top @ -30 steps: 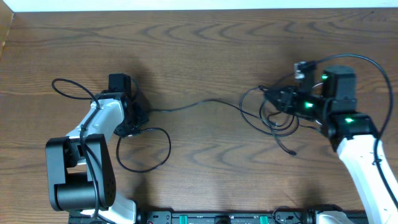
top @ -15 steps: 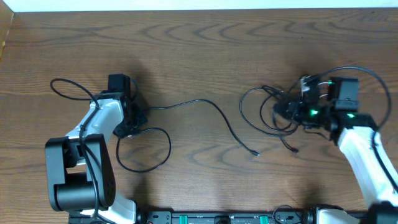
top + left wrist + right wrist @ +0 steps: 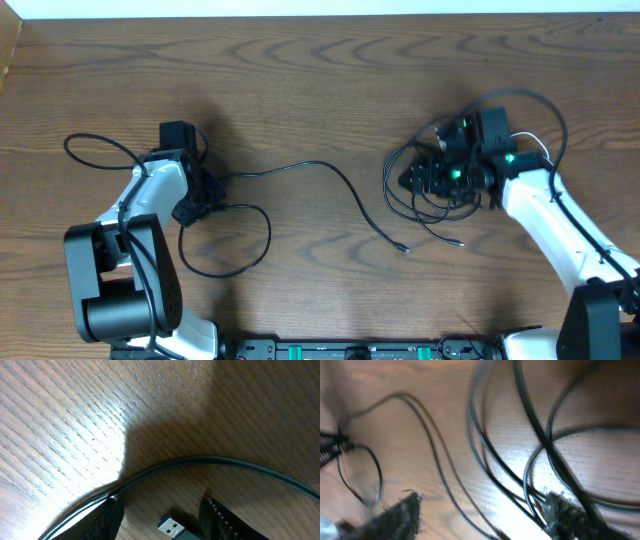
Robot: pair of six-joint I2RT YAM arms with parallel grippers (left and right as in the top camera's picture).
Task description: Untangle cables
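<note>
Cables (image 3: 320, 164), thin and black, lie on the brown worktop (image 3: 300, 80). Nearest are a loose loop (image 3: 269, 228) by the left claw (image 3: 161, 510) and a strand ending in a small plug (image 3: 403, 248). Farther right sits a tangled knot (image 3: 420, 190). The left claw stands half-spread, with a USB plug (image 3: 172, 527) in the gap touching neither finger. The right claw (image 3: 480, 502) is spread wide just over the knot.

Left hand (image 3: 160, 505) low, jaws apart; right hand (image 3: 482, 497) jaws wide (both angled downward).
</note>
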